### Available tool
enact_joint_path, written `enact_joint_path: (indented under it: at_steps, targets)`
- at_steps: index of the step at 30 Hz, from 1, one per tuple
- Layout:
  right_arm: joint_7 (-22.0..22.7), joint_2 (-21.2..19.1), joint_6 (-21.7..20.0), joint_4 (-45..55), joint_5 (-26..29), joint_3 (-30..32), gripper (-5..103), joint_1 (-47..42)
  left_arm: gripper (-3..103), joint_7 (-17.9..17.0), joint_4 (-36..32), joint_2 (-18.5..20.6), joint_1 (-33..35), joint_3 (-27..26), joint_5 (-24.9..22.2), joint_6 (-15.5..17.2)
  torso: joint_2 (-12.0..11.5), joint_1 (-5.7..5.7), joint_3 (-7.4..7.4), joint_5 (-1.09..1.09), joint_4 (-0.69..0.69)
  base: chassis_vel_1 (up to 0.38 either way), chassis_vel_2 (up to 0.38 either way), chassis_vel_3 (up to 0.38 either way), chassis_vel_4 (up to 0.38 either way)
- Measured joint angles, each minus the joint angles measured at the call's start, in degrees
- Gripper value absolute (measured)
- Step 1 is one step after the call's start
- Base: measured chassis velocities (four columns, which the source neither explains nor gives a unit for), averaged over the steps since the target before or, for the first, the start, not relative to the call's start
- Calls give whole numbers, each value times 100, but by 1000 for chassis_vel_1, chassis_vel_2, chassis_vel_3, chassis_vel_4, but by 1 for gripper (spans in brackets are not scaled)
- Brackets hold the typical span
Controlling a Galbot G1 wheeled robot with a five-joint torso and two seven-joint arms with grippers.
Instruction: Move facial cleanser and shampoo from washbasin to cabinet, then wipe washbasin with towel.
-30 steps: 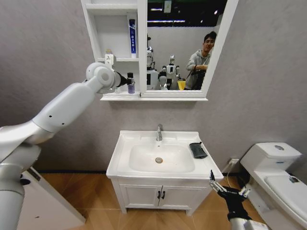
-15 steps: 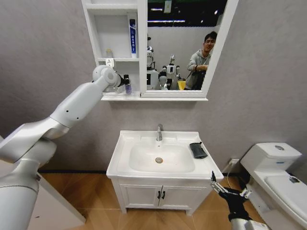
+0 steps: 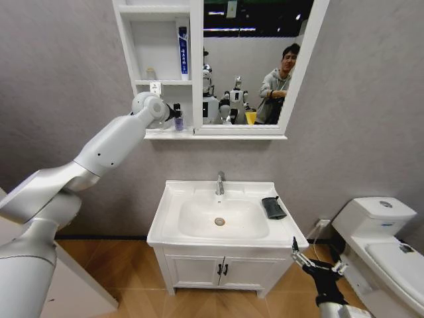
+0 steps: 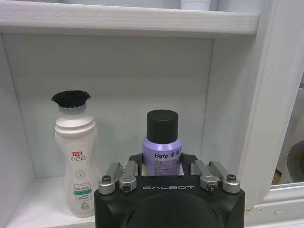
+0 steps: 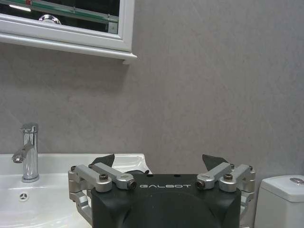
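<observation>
Purple bottle (image 4: 162,151) with black cap, standing upright on lowest open shelf of cabinet (image 3: 156,48), held between fingers of left gripper (image 4: 162,167), jaws closed narrow against both sides. Same bottle in head view (image 3: 177,116) at end of left arm, reaching up and across from lower left, close to frame of mirror (image 3: 255,59). Just beside it on same shelf, apart from gripper, white bottle (image 4: 76,161) with black bristly top and green label, upright. On shelf above, tall blue tube (image 3: 183,53) standing against divider; small white item (image 3: 151,73) at shelf edge farther left, too small to identify.

Below cabinet, washbasin (image 3: 173,205): white rectangular top, oval bowl, chrome faucet (image 3: 220,183) at back centre. Towel (image 3: 272,207), dark and folded, lying on basin's right rim, touching nothing else. Under basin, white two-door vanity (image 3: 222,271) with black handles.

Right gripper (image 3: 317,260) low, in front of vanity's right corner, well apart from towel, jaws spread wide and holding nothing; from right wrist view (image 5: 161,161) faucet (image 5: 28,153) and basin edge (image 5: 61,159) ahead, dark pads of fingers (image 5: 213,161) well apart.

White toilet (image 3: 384,242) at far right. Grey wall (image 3: 358,119) behind everything.
</observation>
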Motion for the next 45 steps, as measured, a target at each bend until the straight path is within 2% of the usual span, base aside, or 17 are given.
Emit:
enact_joint_path:
  at_steps: [19, 24, 25, 27, 28, 32, 33, 34, 36, 37, 39, 40, 41, 42, 43, 44, 45]
  targets:
    - [6, 16, 21, -2, -8, 14, 100, -24, 39, 115, 117, -94, 74, 21, 252, -52, 0, 0, 0, 1, 0, 0, 0, 0, 0]
    - [8, 30, 40, -8, -8, 27, 100, -48, 56, 96, 45, -67, 129, 26, 237, -15, 0, 0, 0, 0, -1, 0, 0, 0, 0]
    - [8, 30, 41, -8, -8, 27, 100, -47, 67, 66, -22, -34, 159, 21, 221, -15, 0, 0, 0, 2, -1, 0, 0, 0, 0]
    - [9, 30, 42, -8, -8, 27, 100, -44, 67, 20, -91, -12, 209, -2, 198, -15, 0, 0, 0, 1, 0, 0, 0, 0, 0]
    - [17, 30, 42, -4, 1, 35, 100, -46, 78, -55, -232, 39, 298, -46, 165, -13, 0, 0, 0, 0, -1, 0, 0, 0, 0]
    - [26, 23, 43, 5, 37, 90, 100, -92, 89, -220, -634, 196, 483, -131, 137, -2, -1, 0, 0, 0, -2, 0, 0, 0, 0]
    - [31, 8, 47, 19, 56, 123, 100, -116, 94, -371, -1086, 387, 628, -205, 73, 3, 0, 1, 0, 0, -3, 0, 0, 0, 0]
    - [31, 8, 47, 19, 56, 123, 100, -116, 94, -371, -1086, 387, 628, -205, 73, 3, 0, 1, 0, 0, -3, 0, 0, 0, 0]
    - [60, -19, 48, 71, 161, 167, 100, -121, 99, -613, -1908, 922, 913, -295, -181, 27, 0, 0, 0, 1, -2, 0, 0, 0, 0]
    - [60, -19, 48, 71, 161, 167, 100, -121, 99, -613, -1908, 922, 913, -295, -181, 27, 0, 0, 0, 1, -2, 0, 0, 0, 0]
    - [86, -54, 40, 94, 236, 171, 100, -91, 100, -670, -2733, 1647, 1314, -495, -219, 44, 0, 0, 0, -1, -1, 0, 0, 0, 0]
    - [86, -54, 40, 94, 236, 171, 100, -91, 100, -670, -2733, 1647, 1314, -495, -219, 44, 0, 0, 0, -1, -1, 0, 0, 0, 0]
    - [89, -73, 34, 100, 254, 155, 100, -42, 100, -605, -3451, 2213, 1812, -842, -101, 39, 0, 0, -1, -2, 2, 0, 0, 0, 0]
    - [87, -87, 33, 101, 258, 133, 100, -10, 100, -414, -3877, 2525, 2209, -1149, 74, -10, 0, 0, 0, -4, 1, 0, 0, 0, 0]
    - [87, -87, 33, 101, 258, 133, 100, -10, 100, -414, -3877, 2525, 2209, -1149, 74, -10, 0, 0, 0, -4, 1, 0, 0, 0, 0]
    - [83, -96, 32, 103, 255, 121, 100, 5, 100, -191, -4194, 2798, 2590, -1489, 275, -81, 0, 0, 0, -4, -1, 0, 0, 0, 0]
    - [63, -110, 21, 102, 181, 113, 100, 23, 100, 308, -4776, 3412, 3653, -2412, 851, -313, 1, 0, -1, -1, 0, 0, 0, 0, 0]
